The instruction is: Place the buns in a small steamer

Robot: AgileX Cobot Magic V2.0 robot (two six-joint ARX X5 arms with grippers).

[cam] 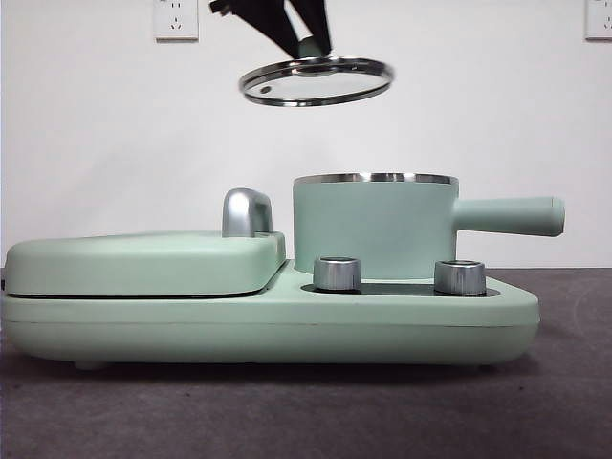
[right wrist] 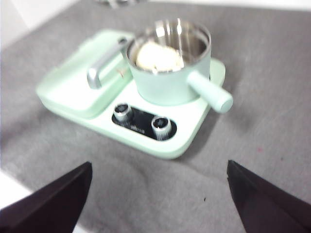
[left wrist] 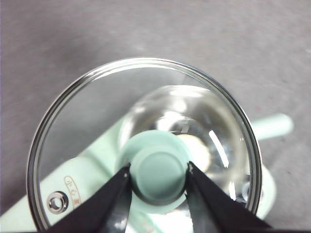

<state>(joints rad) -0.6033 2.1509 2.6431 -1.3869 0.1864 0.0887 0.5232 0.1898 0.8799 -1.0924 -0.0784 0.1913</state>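
Chrome dials (cam: 337,273) foremost; small steamer (cam: 375,228) behind, open, buns (right wrist: 155,56) inside; left gripper (left wrist: 159,171) clamps lid knob (left wrist: 159,170), lid (cam: 316,80) aloft; right gripper (right wrist: 160,194) wide, idle; next: lower lid squarely onto rim.

Legible markings are few. In the left wrist view, a row of small letters shows through the glass lid (left wrist: 146,145) on the mint-green appliance base (left wrist: 92,170), beside a steel eyelet at the lid's rim; the letters cannot be read. In the right wrist view, a small red mark sits on the griddle cover (right wrist: 77,77) near the small steamer (right wrist: 170,63); white print on the black control panel (right wrist: 143,121) is blurred.
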